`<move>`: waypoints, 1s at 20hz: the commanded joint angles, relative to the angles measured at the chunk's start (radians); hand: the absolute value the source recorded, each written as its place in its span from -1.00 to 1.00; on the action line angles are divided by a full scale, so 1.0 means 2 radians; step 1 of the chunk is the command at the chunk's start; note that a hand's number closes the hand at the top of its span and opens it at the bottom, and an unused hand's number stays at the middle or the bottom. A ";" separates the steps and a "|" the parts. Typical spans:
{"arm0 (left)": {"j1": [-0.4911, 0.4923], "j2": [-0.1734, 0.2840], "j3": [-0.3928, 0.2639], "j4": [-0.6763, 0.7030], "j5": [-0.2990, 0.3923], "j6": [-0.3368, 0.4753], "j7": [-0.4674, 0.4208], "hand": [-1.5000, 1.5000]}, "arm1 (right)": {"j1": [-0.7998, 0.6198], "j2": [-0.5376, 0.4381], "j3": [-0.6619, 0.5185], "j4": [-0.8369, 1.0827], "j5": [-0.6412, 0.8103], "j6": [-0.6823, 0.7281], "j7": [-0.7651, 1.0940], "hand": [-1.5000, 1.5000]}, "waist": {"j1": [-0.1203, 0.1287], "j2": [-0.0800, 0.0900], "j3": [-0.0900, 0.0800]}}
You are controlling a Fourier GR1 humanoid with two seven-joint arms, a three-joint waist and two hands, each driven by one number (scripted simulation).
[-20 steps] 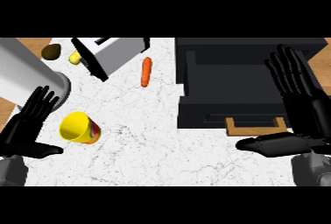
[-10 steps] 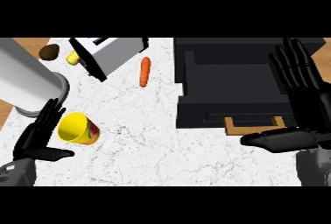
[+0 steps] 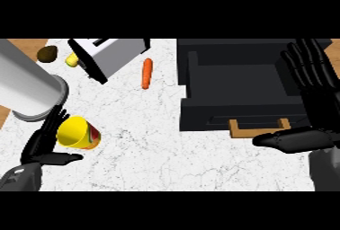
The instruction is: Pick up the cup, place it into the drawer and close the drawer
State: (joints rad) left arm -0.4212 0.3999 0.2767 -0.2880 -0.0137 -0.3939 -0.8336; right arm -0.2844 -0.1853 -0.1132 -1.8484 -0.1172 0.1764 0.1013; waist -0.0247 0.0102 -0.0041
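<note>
Two robot hands show. The left robot hand [image 3: 45, 143] is wide, fingers straight, holding nothing, its fingers just beside the yellow cup [image 3: 78, 133], which stands upright on the white desk [image 3: 153, 152] below a grey cylinder [image 3: 26, 92]. The right robot hand [image 3: 310, 96] is open too, beside the open black drawer [image 3: 239, 85]. A carrot [image 3: 147, 73] lies further off. Risk, as I judge it: straight fingers could nudge the upright cup so it tips over before they curl round it.
</note>
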 commanded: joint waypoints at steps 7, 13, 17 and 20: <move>-0.003 -0.024 -0.011 0.039 -0.020 -0.016 -0.098 -1.00 | -0.008 -0.004 -0.005 -0.012 -0.011 0.001 0.019 -1.00 | -0.002 0.001 0.000; -0.027 -0.013 -0.007 0.052 -0.020 -0.029 -0.091 -1.00 | -0.003 -0.011 -0.011 -0.017 -0.016 0.007 0.024 -1.00 | -0.007 0.002 -0.001; -0.044 -0.016 -0.004 0.057 -0.017 -0.034 -0.080 -1.00 | 0.023 0.008 0.022 -0.020 0.019 0.000 0.001 -1.00 | -0.009 0.003 -0.001; -0.054 -0.032 -0.005 0.059 -0.015 -0.052 -0.071 -1.00 | -0.003 0.001 0.000 0.005 -0.002 0.004 0.000 -1.00 | -0.008 0.004 -0.001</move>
State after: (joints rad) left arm -0.4898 0.3496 0.2592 -0.1858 -0.0537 -0.3743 -0.9274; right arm -0.2900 -0.1906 -0.1142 -1.8596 -0.1255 0.1843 0.1228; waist -0.0377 0.0162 -0.0064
